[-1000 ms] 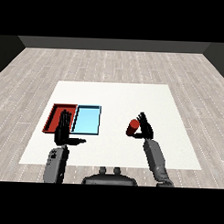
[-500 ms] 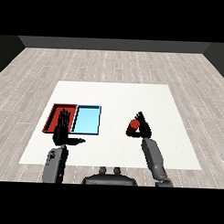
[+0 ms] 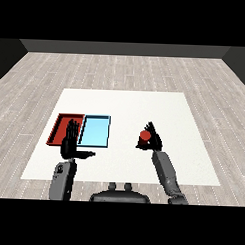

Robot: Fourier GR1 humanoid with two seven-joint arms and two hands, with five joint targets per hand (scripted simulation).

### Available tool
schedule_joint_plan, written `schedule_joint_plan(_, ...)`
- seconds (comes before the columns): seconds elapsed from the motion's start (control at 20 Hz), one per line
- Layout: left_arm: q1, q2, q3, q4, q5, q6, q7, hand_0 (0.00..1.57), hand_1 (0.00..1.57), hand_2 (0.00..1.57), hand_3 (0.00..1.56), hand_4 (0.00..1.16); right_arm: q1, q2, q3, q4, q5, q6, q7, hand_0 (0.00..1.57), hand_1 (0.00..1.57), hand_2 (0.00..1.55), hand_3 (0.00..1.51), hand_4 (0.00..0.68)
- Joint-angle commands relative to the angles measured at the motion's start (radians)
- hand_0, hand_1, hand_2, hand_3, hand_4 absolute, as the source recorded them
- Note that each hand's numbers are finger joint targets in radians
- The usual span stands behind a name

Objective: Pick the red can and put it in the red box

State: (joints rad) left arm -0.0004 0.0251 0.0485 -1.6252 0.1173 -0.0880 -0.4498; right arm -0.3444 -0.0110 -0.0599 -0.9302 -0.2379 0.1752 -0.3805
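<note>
The right hand [image 3: 153,139] has its fingers curled round the red can [image 3: 144,136], grasping it from the can's right side, with the fingertips reaching up past the can's far edge. The can shows as a small red cylinder just left of the palm, over the right half of the white desk [image 3: 125,102]; whether its base touches the desk or hangs just above it cannot be told from this view. The grey right forearm [image 3: 166,171] runs from the wrist down toward the lower right. Well apart from the can, on the left half of the desk, lie the two trays side by side and touching: the light blue tray [image 3: 95,131] nearer the can, and the red tray [image 3: 58,128] beyond it on the far left. Neither tray has anything visible in it. The left hand [image 3: 71,142] is released, its fingers straight and pointing away from the robot and its thumb stretched out to the right; it overlaps the near right corner of the red tray, at the seam with the blue one, and holds nothing. The left forearm [image 3: 62,177] drops toward the lower left.
</note>
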Motion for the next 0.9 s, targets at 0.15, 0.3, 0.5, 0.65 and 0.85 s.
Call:
schedule_joint_plan(0.15, 0.013, 0.004, -0.002, -0.089, 0.008, 0.023, 0.07, 0.0, 0.0, 0.0, 0.0, 0.0, 0.009, 0.01, 0.05, 0.01, -0.006, -0.031, -0.02, 0.0, 0.0, 0.0, 0.0, 0.0)
schedule_joint_plan(0.3, -0.054, 0.053, 0.056, 0.013, 0.056, -0.046, 0.02, 0.0, 0.0, 0.0, 0.0, 0.0, -0.092, -0.003, -0.002, 0.131, 0.005, 0.003, -0.037, 0.0, 0.0, 0.0, 0.0, 0.0)
schedule_joint_plan(0.5, 0.124, -0.009, -0.016, -0.079, 0.012, -0.03, -0.033, 0.0, 0.0, 0.0, 0.0, 0.0, -0.157, -0.038, -0.035, 0.209, 0.01, -0.014, -0.002, 0.0, 0.0, 0.0, 0.0, 0.0)
schedule_joint_plan(0.65, -0.066, 0.053, 0.087, 0.138, 0.06, -0.06, -0.062, 0.0, 0.0, 0.0, 0.0, 0.0, -0.159, -0.01, -0.034, 0.218, 0.017, -0.044, -0.016, 0.0, 0.0, 0.0, 0.0, 0.0)
schedule_joint_plan(0.85, -0.009, 0.021, 0.032, 0.009, 0.038, -0.026, -0.004, 0.0, 0.0, 0.0, 0.0, 0.0, -0.119, 0.003, 0.003, 0.161, 0.071, -0.171, -0.008, 1.52, 1.52, 1.5, 1.46, 0.493)
